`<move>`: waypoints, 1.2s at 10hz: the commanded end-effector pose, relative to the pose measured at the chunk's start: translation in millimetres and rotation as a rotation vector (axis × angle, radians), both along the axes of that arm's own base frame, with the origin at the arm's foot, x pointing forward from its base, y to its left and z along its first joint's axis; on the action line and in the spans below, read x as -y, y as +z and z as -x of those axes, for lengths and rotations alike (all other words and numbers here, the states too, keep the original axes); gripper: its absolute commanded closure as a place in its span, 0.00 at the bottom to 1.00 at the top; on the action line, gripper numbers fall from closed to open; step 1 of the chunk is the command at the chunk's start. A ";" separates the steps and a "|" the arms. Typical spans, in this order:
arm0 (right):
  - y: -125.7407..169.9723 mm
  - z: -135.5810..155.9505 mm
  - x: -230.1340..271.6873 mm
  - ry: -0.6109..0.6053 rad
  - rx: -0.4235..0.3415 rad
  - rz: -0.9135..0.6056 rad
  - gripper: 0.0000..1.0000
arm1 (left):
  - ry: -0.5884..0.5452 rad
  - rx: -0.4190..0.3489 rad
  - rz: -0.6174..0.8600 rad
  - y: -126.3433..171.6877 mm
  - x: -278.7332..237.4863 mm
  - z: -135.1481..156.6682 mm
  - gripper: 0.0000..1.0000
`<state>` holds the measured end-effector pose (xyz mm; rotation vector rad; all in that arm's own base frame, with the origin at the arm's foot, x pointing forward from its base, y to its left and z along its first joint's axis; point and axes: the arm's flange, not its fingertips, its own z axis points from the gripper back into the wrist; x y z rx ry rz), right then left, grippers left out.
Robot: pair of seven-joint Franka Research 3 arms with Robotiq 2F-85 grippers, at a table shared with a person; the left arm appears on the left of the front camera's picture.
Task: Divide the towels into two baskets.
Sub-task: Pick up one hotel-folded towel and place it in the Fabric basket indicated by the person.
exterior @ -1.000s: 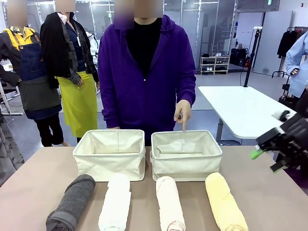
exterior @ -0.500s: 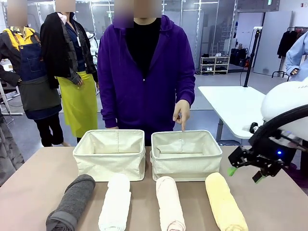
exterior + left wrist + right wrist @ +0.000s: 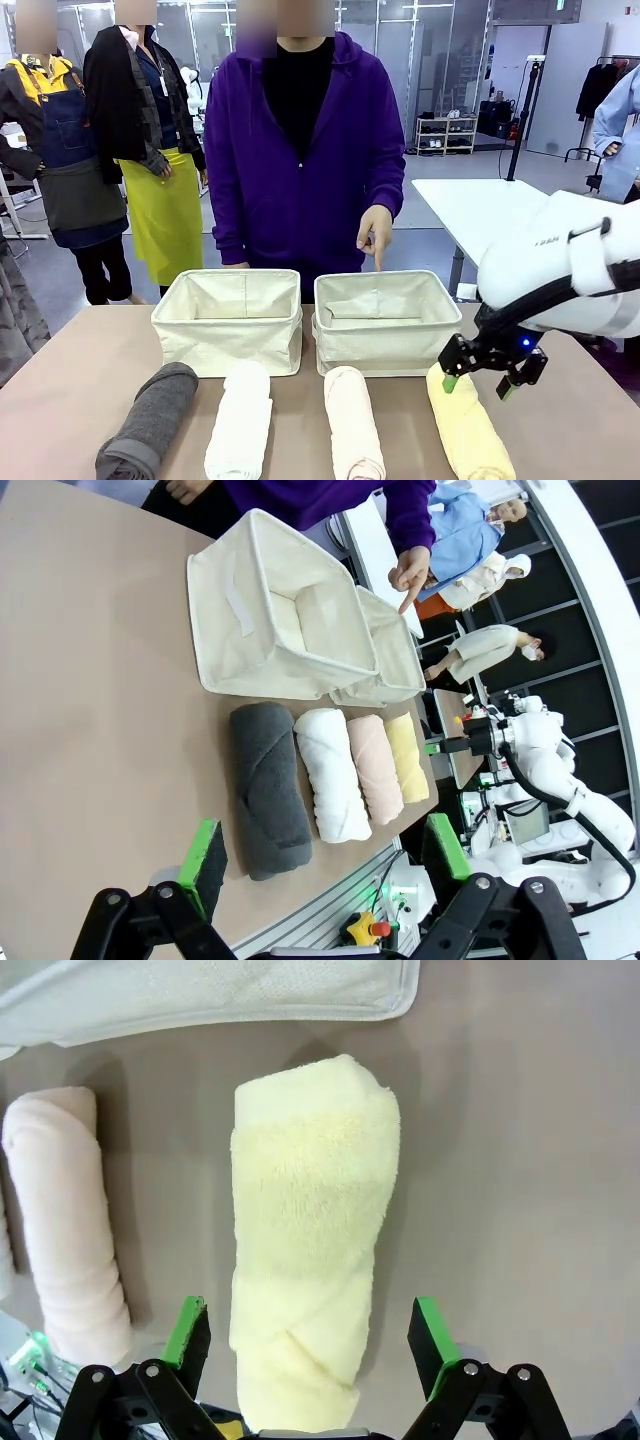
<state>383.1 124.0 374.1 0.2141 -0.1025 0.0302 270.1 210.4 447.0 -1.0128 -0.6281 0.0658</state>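
Four rolled towels lie in a row at the table's near edge: dark grey, white, pale pink and pale yellow. Behind them stand two cream canvas baskets, the left basket and the right basket, both without towels. My right gripper hangs open just above the yellow towel, its green pads straddling the roll without touching it. The left gripper stands open, high above the table's left side, nothing between its fingers. The person's hand points a finger down at the right basket.
A person in a purple hoodie stands at the far edge behind the baskets. The brown tabletop is bare left of the grey towel and right of the yellow one. A white table stands farther back on the right.
My right arm has swung in from the right edge, leftward and down, until its open gripper is over the yellow towel. The towels and baskets have not moved.
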 end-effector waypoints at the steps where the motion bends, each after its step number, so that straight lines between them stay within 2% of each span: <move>1: -25.1 17.1 -9.3 -0.038 0.010 0.054 0.00 | -0.006 0.034 0.018 1.3 -2.7 -0.6 0.00; 6: -58.3 19.8 -22.0 -0.025 0.012 0.090 0.02 | -0.006 0.034 0.018 1.3 -2.7 -0.6 0.00; 7: -59.9 20.2 -22.1 -0.021 0.016 0.082 0.09 | -0.006 0.034 0.018 1.3 -2.7 -0.6 0.00; 8: -59.2 20.9 -21.6 -0.015 0.020 0.076 0.22 | -0.006 0.034 0.018 1.3 -2.7 -0.6 0.00; 11: -54.3 23.0 -19.2 -0.006 0.016 0.075 0.49 | -0.006 0.034 0.018 1.3 -2.7 -0.6 0.00; 12: -47.2 24.8 -19.8 0.007 0.024 0.072 0.62 | -0.006 0.034 0.018 1.3 -2.7 -0.6 0.00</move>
